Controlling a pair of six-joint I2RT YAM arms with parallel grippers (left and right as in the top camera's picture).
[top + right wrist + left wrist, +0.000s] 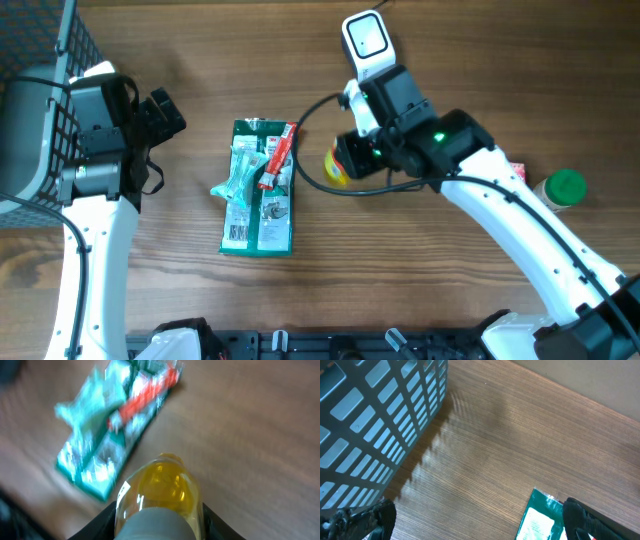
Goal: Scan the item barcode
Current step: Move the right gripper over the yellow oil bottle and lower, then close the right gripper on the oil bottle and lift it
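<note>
Overhead view: the right gripper (348, 158) clasps a yellow bottle (336, 162) just right of a green package (258, 215) on the table (200, 60). The left gripper (168, 112) hangs released near the basket (80, 45).

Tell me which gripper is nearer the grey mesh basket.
Left. The left gripper sits open just beside the basket; the right gripper, holding a yellow bottle, is far off, beyond the green package.

Overhead view: bright, even light, sharp focus, soft shadows on the bench (450, 60). Left wrist view: sharp; the basket (370, 420) throws a slatted shadow rightward onto the wood. Right wrist view: heavy motion blur smears the packet (115, 425) and table.
</note>
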